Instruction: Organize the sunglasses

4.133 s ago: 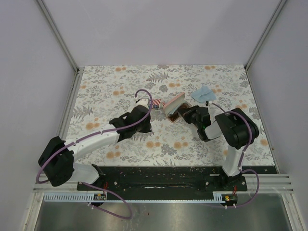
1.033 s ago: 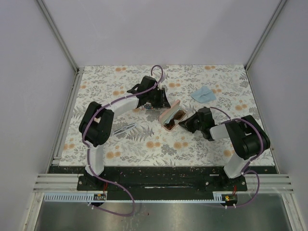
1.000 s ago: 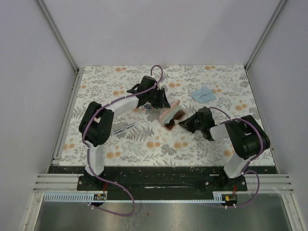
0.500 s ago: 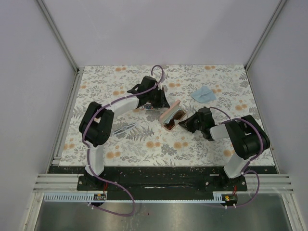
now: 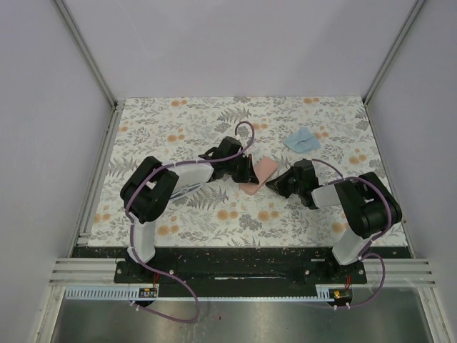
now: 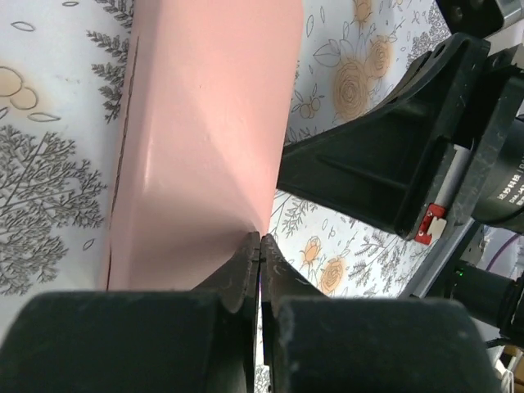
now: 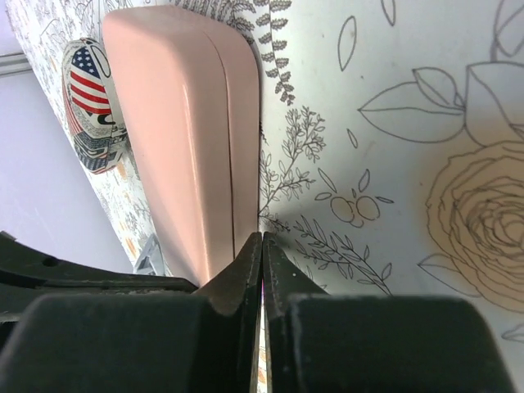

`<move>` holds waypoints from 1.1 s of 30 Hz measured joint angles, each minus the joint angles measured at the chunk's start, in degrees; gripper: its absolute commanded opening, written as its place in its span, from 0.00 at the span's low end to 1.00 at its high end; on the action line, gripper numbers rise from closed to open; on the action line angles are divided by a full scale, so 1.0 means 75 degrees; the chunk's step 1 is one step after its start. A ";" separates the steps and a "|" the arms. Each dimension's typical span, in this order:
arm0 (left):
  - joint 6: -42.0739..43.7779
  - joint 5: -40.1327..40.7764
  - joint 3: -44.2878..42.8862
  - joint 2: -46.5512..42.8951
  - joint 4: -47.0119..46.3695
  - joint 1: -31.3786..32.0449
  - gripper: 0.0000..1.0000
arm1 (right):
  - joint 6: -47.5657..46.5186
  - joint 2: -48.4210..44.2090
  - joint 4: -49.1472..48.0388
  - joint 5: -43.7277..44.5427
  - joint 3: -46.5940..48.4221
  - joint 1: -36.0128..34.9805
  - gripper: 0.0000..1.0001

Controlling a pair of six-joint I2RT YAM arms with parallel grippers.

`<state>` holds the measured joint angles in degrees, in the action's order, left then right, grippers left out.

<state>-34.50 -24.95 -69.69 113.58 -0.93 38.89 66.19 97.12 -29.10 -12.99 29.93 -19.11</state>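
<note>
1. The pink case (image 5: 258,171) lies shut near the middle of the flowery worktop (image 5: 164,121), and its far end points to about 1 o'clock
2. The left end effector (image 5: 245,170) sits at the 9 o'clock side of the pink case; in the left wrist view its two fingers (image 6: 237,270) are pressed tight together with nothing between them, and their tips touch the near edge of the case
3. The right end effector (image 5: 278,183) sits at the 4 o'clock side of the pink case; in the right wrist view its fingers (image 7: 237,270) are squeezed together too and hold nothing, and their tips sit right against the side of the case, low down by the worktop
4. The two end effectors point at each other, and the pink case is between them
5. I cannot pick out the sunglasses in any view; the pink case is closed, so its inside is hidden
6. In the right wrist view a flag case (image 7: 88,98) with red and white stripes peeks out past the pink case at about 10 o'clock; I cannot tell if the two touch
7. A blue cloth (image 5: 300,140) lies flat at about 1 o'clock from the pink case, well apart from it
</note>
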 measured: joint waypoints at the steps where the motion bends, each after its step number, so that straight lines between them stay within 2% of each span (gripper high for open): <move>1: 0.0015 0.0096 0.0050 -0.0090 0.0000 0.0009 0.00 | -0.0015 -0.0044 0.0070 0.0015 0.0000 0.0000 0.03; 8: 0.0493 0.0956 0.0000 -0.1148 0.1268 -0.0023 0.08 | -0.0297 -0.0740 0.1166 0.0358 -0.0006 0.0000 0.13; 9: 0.0554 0.1075 -0.0023 -0.1367 0.1402 -0.0023 0.09 | -0.0350 -0.0880 0.1326 0.0425 -0.0006 0.0000 0.20; 10: 0.0600 0.1221 -0.0044 -0.1626 0.1527 -0.0023 0.10 | -0.0431 -0.1046 0.1515 0.0510 -0.0006 0.0000 0.31; 12: 0.0659 0.1577 -0.0047 -0.2180 0.1696 -0.0023 0.13 | -0.0603 -0.1396 0.1886 0.0676 0.0003 0.0000 0.61; 13: 0.0676 0.1757 -0.0041 -0.2425 0.1757 -0.0023 0.17 | -0.0711 -0.1556 0.2081 0.0758 0.0020 0.0000 0.74; 15: 0.0667 0.2261 0.0093 -0.2917 0.1784 -0.0023 0.28 | -0.0956 -0.1792 0.2506 0.0868 0.0143 0.0003 0.90; 16: 0.0653 0.2465 0.0204 -0.3110 0.1810 -0.0023 0.32 | -0.1081 -0.1865 0.2728 0.0901 0.0248 0.0000 0.94; 18: 0.0527 0.3060 0.0737 -0.3675 0.1836 -0.0020 0.38 | -0.1259 -0.1926 0.3223 0.1011 0.0562 0.0000 0.99; 22: 0.0178 0.3937 0.2078 -0.4876 0.2034 -0.0032 0.41 | -0.1483 -0.1862 0.4622 0.1332 0.1687 -0.0093 0.99; 24: 0.0009 0.4258 0.2530 -0.5447 0.2183 -0.0041 0.46 | -0.1521 -0.1661 0.5263 0.1612 0.2445 -0.0254 0.99; 26: -0.0111 0.4555 0.2792 -0.5948 0.2331 -0.0041 0.53 | -0.1483 -0.1387 0.5919 0.1891 0.3185 -0.0428 1.00; 27: -0.0184 0.4718 0.2879 -0.6190 0.2369 -0.0041 0.59 | -0.1451 -0.1201 0.6286 0.2063 0.3596 -0.0530 0.99; 28: -0.0224 0.4838 0.2929 -0.6365 0.2404 -0.0041 0.70 | -0.1384 -0.1000 0.6679 0.2224 0.4016 -0.0632 0.99; 29: -0.0274 0.4963 0.2981 -0.6540 0.2410 -0.0041 0.75 | -0.1314 -0.0758 0.7122 0.2378 0.4470 -0.0734 0.99; 33: -0.0469 0.5342 0.3063 -0.6971 0.2556 -0.0041 0.78 | -0.1279 0.0396 0.8504 0.2734 0.6207 -0.1102 1.00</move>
<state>-38.02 15.11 -46.72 61.30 18.24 38.59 56.60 100.09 34.68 7.51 76.49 -27.38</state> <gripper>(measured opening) 0.768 0.993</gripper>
